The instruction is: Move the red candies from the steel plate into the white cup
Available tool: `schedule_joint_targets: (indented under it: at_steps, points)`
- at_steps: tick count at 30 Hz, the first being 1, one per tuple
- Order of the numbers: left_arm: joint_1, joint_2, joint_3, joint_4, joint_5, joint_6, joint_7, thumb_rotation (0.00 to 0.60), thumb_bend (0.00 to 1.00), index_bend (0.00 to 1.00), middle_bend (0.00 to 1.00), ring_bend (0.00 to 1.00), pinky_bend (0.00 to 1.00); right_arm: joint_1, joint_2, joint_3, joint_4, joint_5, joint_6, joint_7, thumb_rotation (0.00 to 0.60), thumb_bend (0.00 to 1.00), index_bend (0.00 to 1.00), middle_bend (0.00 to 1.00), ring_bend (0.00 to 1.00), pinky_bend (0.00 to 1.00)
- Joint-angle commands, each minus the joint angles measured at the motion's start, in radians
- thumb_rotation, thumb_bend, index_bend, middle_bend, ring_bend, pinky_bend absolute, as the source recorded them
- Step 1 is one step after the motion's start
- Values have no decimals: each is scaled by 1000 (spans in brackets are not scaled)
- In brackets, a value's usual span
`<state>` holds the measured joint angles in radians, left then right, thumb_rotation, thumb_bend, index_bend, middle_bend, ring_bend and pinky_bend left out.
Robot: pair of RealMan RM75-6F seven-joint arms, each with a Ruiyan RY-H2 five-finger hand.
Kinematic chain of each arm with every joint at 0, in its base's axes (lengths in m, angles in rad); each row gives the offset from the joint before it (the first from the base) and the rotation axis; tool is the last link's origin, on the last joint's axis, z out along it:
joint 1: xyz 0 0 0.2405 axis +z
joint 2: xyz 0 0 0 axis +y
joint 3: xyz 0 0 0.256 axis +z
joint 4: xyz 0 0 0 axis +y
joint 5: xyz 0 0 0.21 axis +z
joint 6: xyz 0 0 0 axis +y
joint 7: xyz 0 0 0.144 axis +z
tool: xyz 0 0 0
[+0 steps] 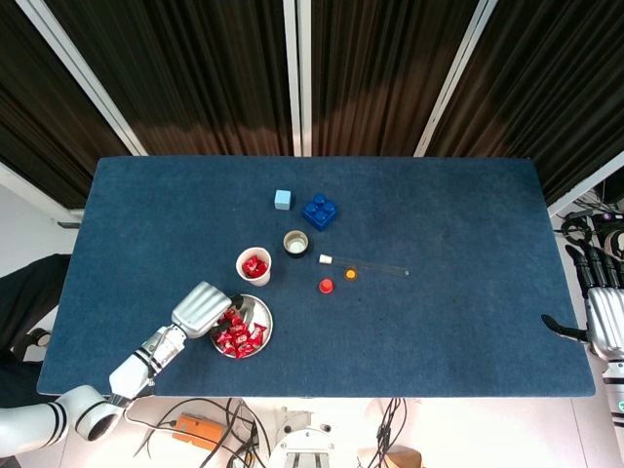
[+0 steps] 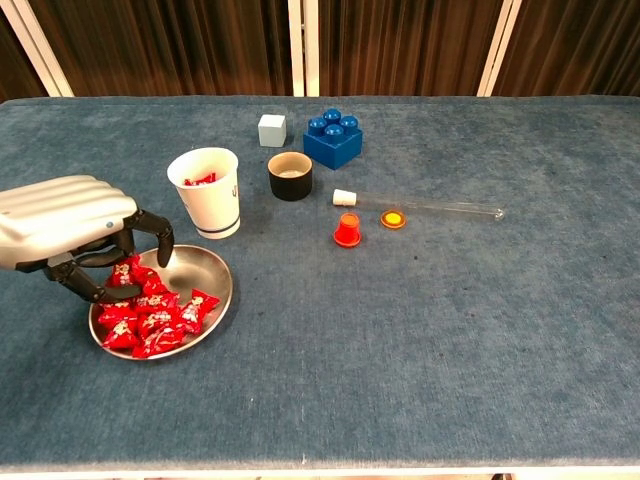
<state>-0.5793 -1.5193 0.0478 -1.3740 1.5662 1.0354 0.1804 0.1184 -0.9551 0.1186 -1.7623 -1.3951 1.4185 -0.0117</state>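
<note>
Partly done: a few candies [image 2: 199,180] in the cup [image 2: 207,193], most on the plate [image 2: 203,272] lower left, left hand [image 2: 75,228] curled over them, grip unclear.

The silver left hand [image 2: 70,225] covers the far-left part of the round steel plate [image 2: 208,300] in the chest view, leaving most of the red wrapped candies [image 2: 155,315] in view. Whether the curled dark fingers [image 2: 160,235] actually touch or hold a candy cannot be told. That hand's wrist is cut off by the chest view's left edge.

The right hand [image 1: 604,317] shows only in the head view, at the far right edge, partly cut off; its finger posture is unclear.

The tall white paper cup [image 2: 206,192] reveals red candies inside, below its rim. The candies' wrapper print is too small to read.
</note>
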Motion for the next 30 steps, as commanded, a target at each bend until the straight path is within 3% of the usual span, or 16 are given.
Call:
schedule_joint_targets:
  at_steps: [1, 8, 14, 21, 25, 30]
  points:
    - [-3, -5, -1, 4, -6, -8, -3, 600, 243, 447, 921, 910, 829, 0, -1, -1, 0, 1, -1, -1, 600, 257, 0, 30, 0, 126]
    - [-8, -13, -5, 18, -18, -25, -8, 600, 290, 493, 921, 911, 829, -3, 0, -2, -1, 1, 2, 0, 600, 257, 0, 30, 0, 126]
    - [-9, -15, -6, 24, -18, -24, -38, 600, 418, 568, 921, 917, 829, -2, -1, -4, -1, 0, -1, 2, 600, 257, 0, 30, 0, 126]
    - [7, 41, -22, -63, 3, 50, -124, 600, 430, 582, 922, 919, 829, -2, -3, -3, 5, -5, 0, 9, 600, 258, 0, 30, 0, 126]
    - [22, 91, -55, -141, 20, 133, -157, 600, 425, 582, 922, 918, 829, -4, -2, -5, 10, -8, 4, 19, 600, 258, 0, 30, 0, 126]
    - [-5, 102, -140, -189, -31, 142, -174, 600, 417, 581, 922, 919, 829, -11, -2, -7, 21, -11, 10, 38, 600, 258, 0, 30, 0, 126]
